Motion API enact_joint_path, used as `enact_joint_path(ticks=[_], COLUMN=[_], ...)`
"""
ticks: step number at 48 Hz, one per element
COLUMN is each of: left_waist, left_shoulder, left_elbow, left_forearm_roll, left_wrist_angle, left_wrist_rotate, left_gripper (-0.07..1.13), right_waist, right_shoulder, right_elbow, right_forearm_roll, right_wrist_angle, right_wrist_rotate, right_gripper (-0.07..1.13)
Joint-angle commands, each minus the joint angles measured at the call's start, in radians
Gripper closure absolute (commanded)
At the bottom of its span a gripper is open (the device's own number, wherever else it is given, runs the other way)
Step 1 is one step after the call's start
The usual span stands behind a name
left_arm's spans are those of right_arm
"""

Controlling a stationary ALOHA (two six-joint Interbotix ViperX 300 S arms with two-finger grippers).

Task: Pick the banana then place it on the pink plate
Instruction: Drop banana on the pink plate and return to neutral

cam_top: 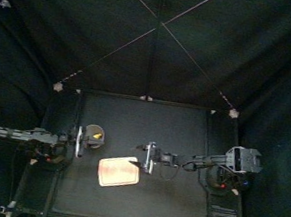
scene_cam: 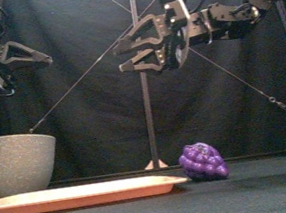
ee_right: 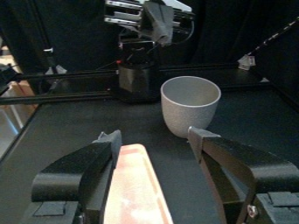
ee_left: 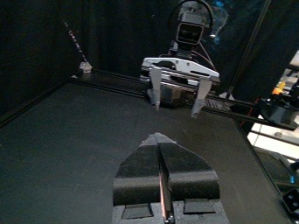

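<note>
Right claw (ee_right: 155, 136) hangs open, raised over the pink tray (ee_right: 131, 188).

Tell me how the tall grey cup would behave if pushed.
The grey cup stands upright and narrows slightly toward its base, so a push near the rim would probably tip it. It has something yellow inside in the top view, so it is not empty. Its thick wall suggests it is stiff.

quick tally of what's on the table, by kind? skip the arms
grey cup: 1
pink tray: 1
purple toy fruit: 1
banana (in the cup): 1
Total: 4
</note>
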Motion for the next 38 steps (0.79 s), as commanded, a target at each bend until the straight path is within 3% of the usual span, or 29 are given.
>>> enact_joint_path(ticks=[1,38], left_waist=[0.005,0.018], left_shoulder=[0.003,0.002], left_elbow=[-0.008,0.023], left_forearm_roll=[-0.009,0.003], left_wrist_angle=[-0.005,0.006], left_wrist_rotate=[0.003,0.005], left_gripper=[1.02,1.02], right_waist=[0.011,0.023], right_shoulder=[-0.074,-0.078], right_elbow=[0.032,0.067], right_forearm_roll=[0.003,0.012], right_wrist_angle=[-0.012,-0.031], right_wrist_rotate=[0.002,0.008], right_gripper=[0.1,0.1])
